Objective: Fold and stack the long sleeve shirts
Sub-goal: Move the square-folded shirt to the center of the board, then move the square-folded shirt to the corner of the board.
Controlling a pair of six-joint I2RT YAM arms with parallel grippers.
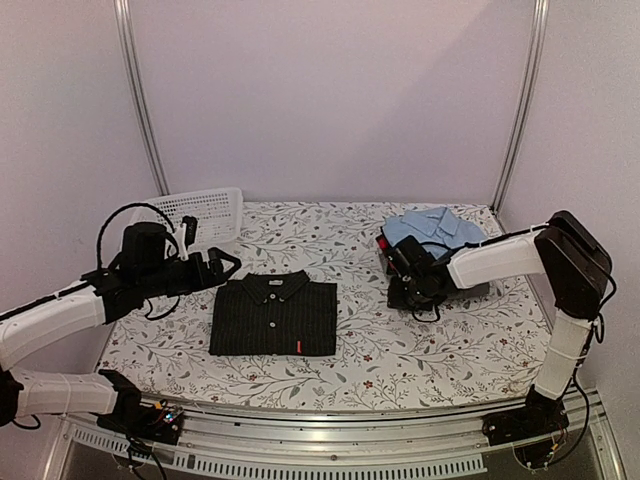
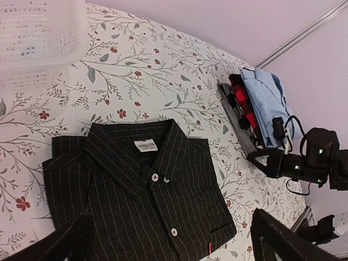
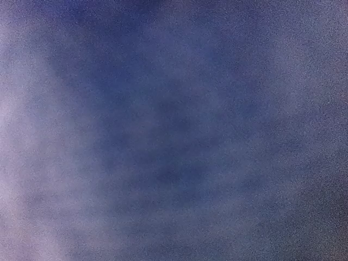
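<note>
Top external, read from left to right: find basket (image 1: 205,213) at the far left corner of table (image 1: 400,350); just in front of it, find left gripper (image 1: 228,266), jaws spread wide and holding nothing, tips aimed rightward. Next to the right and a little nearer the bases, just beside those tips but apart from them, find black shirt (image 1: 273,315), folded to a neat rectangle, lying flat, buttons up, collar at the far edge and hem at the near edge. Read its collar-to-hem axis as running away from the bases, its broader side as running left to right. Check in left wrist: two dark fingers (image 2: 65,242) framing the lower corners, well apart, with the collar label and white buttons in plain sight between and beyond them. Further right, well apart from black shirt, find blue shirt (image 1: 435,230) folded at the far right, with right gripper (image 1: 393,247) at its near-left edge. Cannot tell how the right jaws stand: hidden in top external, and nothing in right wrist but a blue blur, probably cloth hard against the lens. Judge folding done and stacking left to do. Take left arm as far the nearer to black shirt, its left edge facing the open jaws; expect a grasp from that side, then a long carry rightward to blue shirt
</note>
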